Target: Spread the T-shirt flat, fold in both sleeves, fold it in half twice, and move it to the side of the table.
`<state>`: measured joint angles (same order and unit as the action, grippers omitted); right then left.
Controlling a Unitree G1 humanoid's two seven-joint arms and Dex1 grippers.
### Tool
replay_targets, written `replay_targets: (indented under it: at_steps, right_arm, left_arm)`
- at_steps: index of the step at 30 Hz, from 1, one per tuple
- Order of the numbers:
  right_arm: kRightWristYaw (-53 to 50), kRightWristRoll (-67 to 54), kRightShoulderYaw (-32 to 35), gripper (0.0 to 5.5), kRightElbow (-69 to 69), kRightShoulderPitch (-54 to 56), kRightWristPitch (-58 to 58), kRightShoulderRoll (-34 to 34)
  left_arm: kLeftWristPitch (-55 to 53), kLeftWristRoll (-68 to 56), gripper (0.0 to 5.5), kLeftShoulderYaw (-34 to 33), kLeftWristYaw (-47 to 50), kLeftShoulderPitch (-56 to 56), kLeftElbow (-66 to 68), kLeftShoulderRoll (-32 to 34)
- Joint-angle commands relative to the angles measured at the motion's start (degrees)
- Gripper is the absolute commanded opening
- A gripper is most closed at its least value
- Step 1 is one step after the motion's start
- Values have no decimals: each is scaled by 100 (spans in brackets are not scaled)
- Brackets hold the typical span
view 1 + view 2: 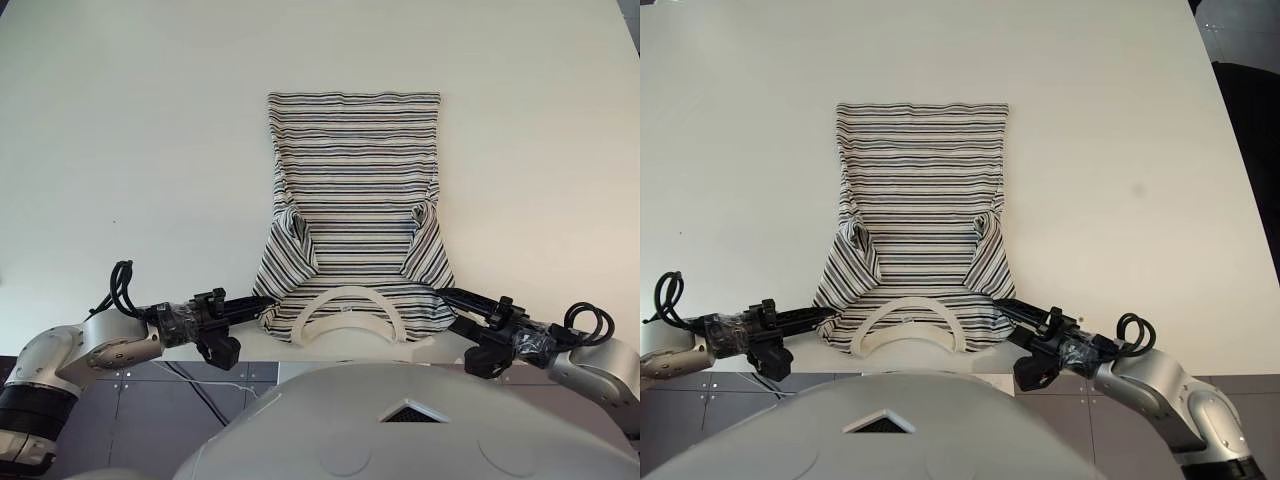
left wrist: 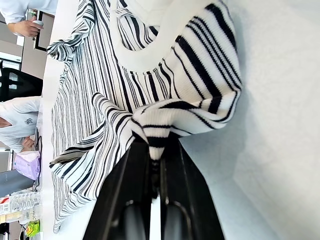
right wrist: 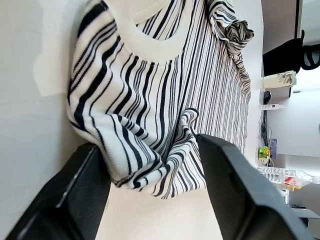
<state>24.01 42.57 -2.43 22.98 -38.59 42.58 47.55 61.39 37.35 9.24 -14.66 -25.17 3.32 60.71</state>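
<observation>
Your left arm (image 1: 95, 345) lies low along the near edge of the surface (image 1: 120, 150), elbow out to the left, forearm pointing inward. Left end effector (image 1: 258, 300): fingers (image 2: 122, 190) pressed together, with a bunched fold of the T-shirt (image 2: 190, 75) pinched between the tips at the garment's near left corner.

Your right arm (image 1: 590, 360) mirrors it, elbow out to the right, forearm pointing inward. Right end effector (image 1: 447, 294): fingers (image 3: 235, 185) well apart, tips at the near right corner of the T-shirt, cloth lying between them but not clamped.

Both wrists sit just beside the surface edge, roughly level with each other.
</observation>
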Motion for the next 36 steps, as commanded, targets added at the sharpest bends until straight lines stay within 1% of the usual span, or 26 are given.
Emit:
replay_targets:
  at_steps: [1, 2, 4, 5, 6, 11, 13, 16, 18, 21, 24, 27, 30, 34, 36]
  right_arm:
    - [98, 300, -158, 268, -244, 79, -90, 99]
    - [73, 308, -156, 258, -309, 124, -113, 115]
    - [46, 277, -149, 215, -419, 205, -155, 140]
    - [46, 193, -156, 183, -476, 231, -187, 130]
    - [56, 96, -164, 168, -511, 256, -212, 127]
    - [32, -166, -119, 54, -613, 324, -214, 192]
    - [54, -220, -157, 18, -584, 315, -204, 202]
    - [138, -354, -186, 12, -476, 286, -219, 195]
    - [190, -580, -150, 12, -378, 236, -200, 216]
    - [401, -1293, 38, 12, 12, 40, -302, 306]
    - [652, -2128, 377, 12, 559, -380, -440, 486]
    - [914, -2972, 890, 12, 1204, -1026, -578, 588]
    - [1224, -3557, 1514, 12, 1607, -1623, -612, 597]
    - [1709, -4351, 2246, 12, 1753, -1843, -668, 691]
    - [1925, -4577, 2332, 12, 1670, -1578, -826, 801]
  left_arm:
    - [-299, 480, 10, 187, -208, -207, 341, 75]
    - [-295, 461, 10, 181, -205, -216, 334, 78]
    - [-191, 409, 10, 163, -155, -234, 303, 87]
    - [-135, 401, 10, 159, -127, -219, 301, 88]
    - [-102, 398, 10, 159, -110, -209, 297, 88]
    - [-28, 412, 10, 153, -50, -231, 213, 75]
    - [-13, 399, 10, 161, -48, -201, 167, 44]
    - [-5, 230, 10, 201, -97, -189, 38, -18]
    - [-5, -191, 10, 254, -199, -308, -162, 17]
    - [-218, -1514, 10, 426, -524, -619, -867, 365]
    - [-491, -2641, 10, 405, -852, -1106, -1659, 836]
    - [-638, -3684, 10, 96, -1001, -1912, -2434, 1395]
    - [-536, -4479, 10, -504, -1116, -2723, -2970, 1642]
    - [-491, -4904, 10, -922, -1344, -3247, -3162, 1409]
    - [-580, -5110, 10, -999, -1414, -3119, -3180, 1232]
